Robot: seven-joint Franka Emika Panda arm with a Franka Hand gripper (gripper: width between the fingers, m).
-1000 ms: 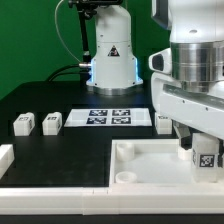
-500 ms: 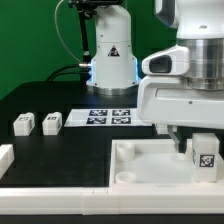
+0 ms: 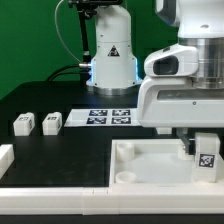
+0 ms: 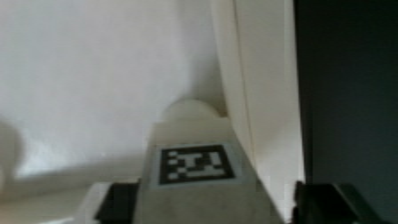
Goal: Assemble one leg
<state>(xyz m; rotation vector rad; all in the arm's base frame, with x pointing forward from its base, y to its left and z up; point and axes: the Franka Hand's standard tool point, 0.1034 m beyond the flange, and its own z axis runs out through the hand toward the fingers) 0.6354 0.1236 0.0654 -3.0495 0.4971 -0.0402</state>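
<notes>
Holding leg (image 3: pixel 206 153) clamped in pincer (image 3: pixel 205 160) over board (image 3: pixel 140 165); arm barely shifted.

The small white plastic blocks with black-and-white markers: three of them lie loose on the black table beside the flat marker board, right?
Yes: the exterior view shows three small white plastic blocks loose on the black table beside the marker board. Another sits in the gripper over the large white board.

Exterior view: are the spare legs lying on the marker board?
No: the three spare legs sit on the black table, apart from the marker board, two toward the exterior view's left of it and one to the right.
</notes>
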